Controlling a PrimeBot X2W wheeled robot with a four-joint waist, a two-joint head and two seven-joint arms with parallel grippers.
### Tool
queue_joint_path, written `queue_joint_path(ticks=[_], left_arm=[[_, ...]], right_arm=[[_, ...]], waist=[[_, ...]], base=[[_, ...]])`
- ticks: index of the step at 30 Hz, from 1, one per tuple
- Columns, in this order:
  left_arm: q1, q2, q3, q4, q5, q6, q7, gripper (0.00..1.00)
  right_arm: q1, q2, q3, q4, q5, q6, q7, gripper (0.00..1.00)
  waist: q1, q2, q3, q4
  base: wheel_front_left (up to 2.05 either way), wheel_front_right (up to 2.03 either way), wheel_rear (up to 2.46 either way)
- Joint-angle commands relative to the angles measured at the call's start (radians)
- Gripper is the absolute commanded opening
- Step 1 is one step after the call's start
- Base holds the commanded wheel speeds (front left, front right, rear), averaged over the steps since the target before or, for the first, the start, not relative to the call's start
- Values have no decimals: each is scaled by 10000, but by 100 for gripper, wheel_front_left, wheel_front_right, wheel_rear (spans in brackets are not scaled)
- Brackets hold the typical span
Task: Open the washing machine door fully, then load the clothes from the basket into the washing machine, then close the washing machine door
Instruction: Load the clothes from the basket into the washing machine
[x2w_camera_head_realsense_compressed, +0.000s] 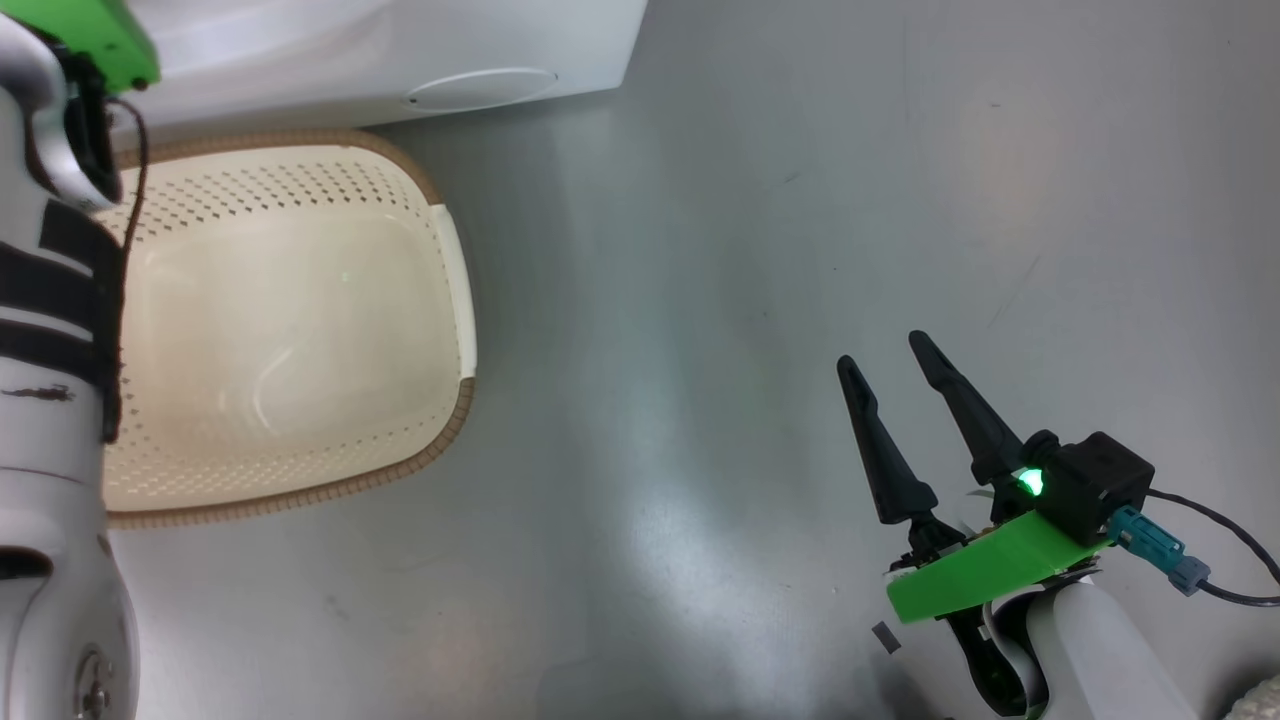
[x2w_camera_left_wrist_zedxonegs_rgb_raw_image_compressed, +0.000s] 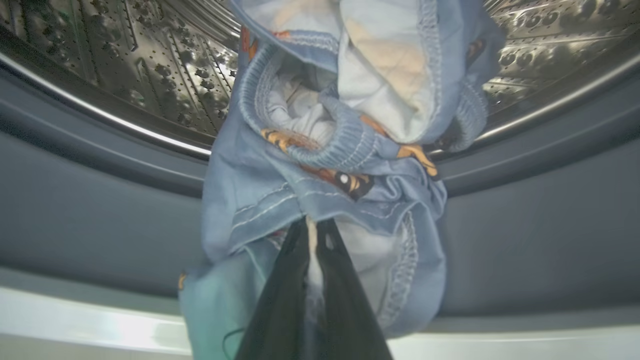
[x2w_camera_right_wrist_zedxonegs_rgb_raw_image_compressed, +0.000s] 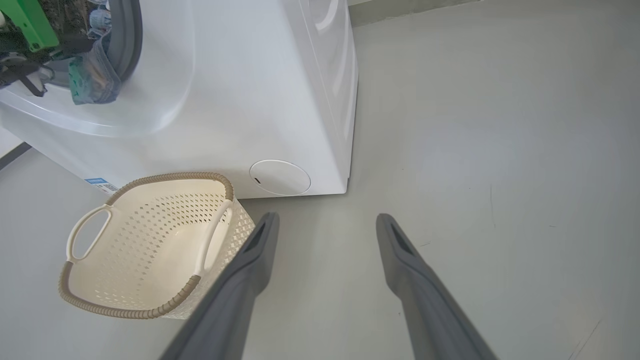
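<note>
My left gripper (x2w_camera_left_wrist_zedxonegs_rgb_raw_image_compressed: 312, 225) is shut on the clothes (x2w_camera_left_wrist_zedxonegs_rgb_raw_image_compressed: 325, 165), a bunch of light-blue garments with orange-brown prints. The bunch lies over the grey rubber ring (x2w_camera_left_wrist_zedxonegs_rgb_raw_image_compressed: 100, 210), reaching into the steel drum (x2w_camera_left_wrist_zedxonegs_rgb_raw_image_compressed: 125, 60) of the washing machine (x2w_camera_right_wrist_zedxonegs_rgb_raw_image_compressed: 260, 100). In the right wrist view the clothes (x2w_camera_right_wrist_zedxonegs_rgb_raw_image_compressed: 92, 80) hang at the machine's mouth. The cream basket (x2w_camera_head_realsense_compressed: 290, 320) stands on the floor before the machine with nothing in it. My right gripper (x2w_camera_head_realsense_compressed: 880, 352) is open over bare floor, well to the right of the basket (x2w_camera_right_wrist_zedxonegs_rgb_raw_image_compressed: 150, 250). The washing machine door is out of view.
My pale left forearm (x2w_camera_head_realsense_compressed: 50, 350) runs up the left edge of the head view, beside the basket. A round white flap (x2w_camera_right_wrist_zedxonegs_rgb_raw_image_compressed: 279, 177) sits low on the machine's front, just behind the basket. Grey floor (x2w_camera_head_realsense_compressed: 800, 200) spreads to the right of the machine.
</note>
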Motion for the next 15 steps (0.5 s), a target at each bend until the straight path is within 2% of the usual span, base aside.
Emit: queue_joint_path(ticks=[1,8,15], left_arm=[[94,399,37,-332,-53,-89,-395,0],[-107,489,-53,-415,-109,-515,-1515,0],[-516,825,-165,-929,-10,-862,-1924,0]], right_arm=[[147,-8,184,-163,77,16,-48,100],[200,-31,215,-175,77,16,-48,100],[339,-80,158,-235,76,16,-48,100]], waist=[[0,-1,-30,39],[0,-1,-117,18],[0,-1,-68,-65]], base=[[0,0,0],[0,0,0],[0,0,0]])
